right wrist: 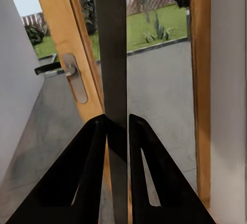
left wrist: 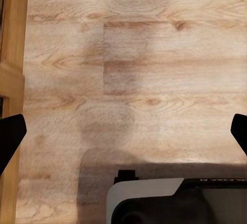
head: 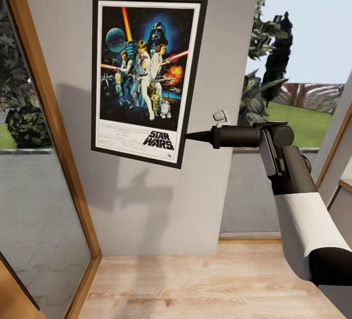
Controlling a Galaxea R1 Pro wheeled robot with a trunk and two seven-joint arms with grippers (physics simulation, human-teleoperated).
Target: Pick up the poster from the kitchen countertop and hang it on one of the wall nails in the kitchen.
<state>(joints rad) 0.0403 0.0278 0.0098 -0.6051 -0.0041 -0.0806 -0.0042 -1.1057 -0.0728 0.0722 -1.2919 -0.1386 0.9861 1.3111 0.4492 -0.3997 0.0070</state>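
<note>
- The poster (head: 146,77) sits up against the grey wall (head: 146,202), tilted slightly, between a wood-framed glass door (head: 34,162) and a window.
- The right end effector (head: 190,137) pinches its lower right edge; in the right wrist view both fingers (right wrist: 92,172) close on the thin dark edge.
- It looks light, thin and stiff, probably slippery; an edge pinch suits it.
- The left end effector (left wrist: 123,131) hangs spread wide over the wooden floor (left wrist: 154,54), empty.
- No nail is visible.

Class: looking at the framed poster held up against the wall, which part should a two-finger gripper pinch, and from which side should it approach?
Pinch the poster by its thin right edge, low down, coming in sideways from its right, as the right gripper does. It is a flat, thin sheet lying near the wall, so probably only its edge fits between the fingers.
</note>
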